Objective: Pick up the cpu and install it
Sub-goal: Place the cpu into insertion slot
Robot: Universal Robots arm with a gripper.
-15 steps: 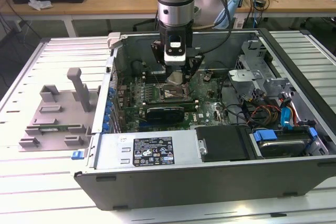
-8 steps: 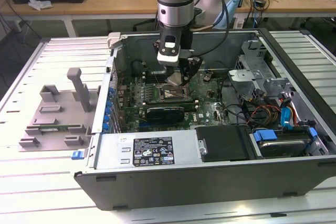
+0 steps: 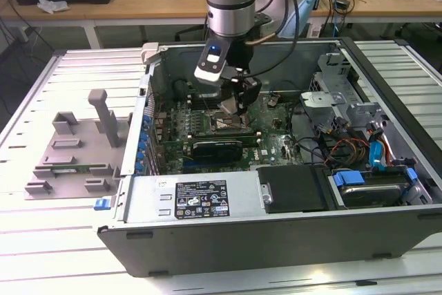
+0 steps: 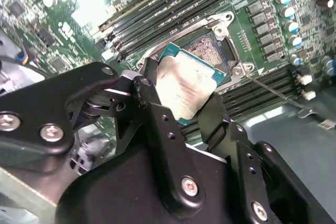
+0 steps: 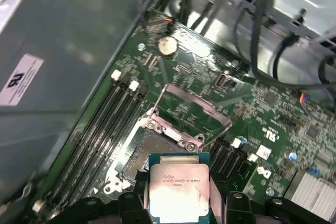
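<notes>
- The small, flat, square cpu with a pale silver-grey metal top [image 4: 184, 90] is found clamped by two opposite edges between the black metal fingers [image 4: 157, 124] of the tool [image 4: 181, 100], which is drawn in narrowly on it.
- The chip is held inside the open grey metal computer case [image 3: 138, 198], over the green motherboard [image 5: 273, 114]. It overlaps the near corner of the dark square metal-framed socket [image 4: 215, 51]. Contact with the socket cannot be confirmed.
- Judgement: placement is in hand. The chip is best kept level, squared to the socket frame and matched at the corners. No sideways drag across the exposed contacts should be allowed.
- The first wrist view supplies the silver retaining frame [image 5: 191, 114], swung open beyond the socket.
- The second wrist view supplies the seating of the fingers on the chip's edges.
- The exterior view supplies the grey plastic tray with upright blocks [image 3: 76, 150], on the pale slatted worktop [image 3: 41, 240] beside the case, at the exterior view's left.
</notes>
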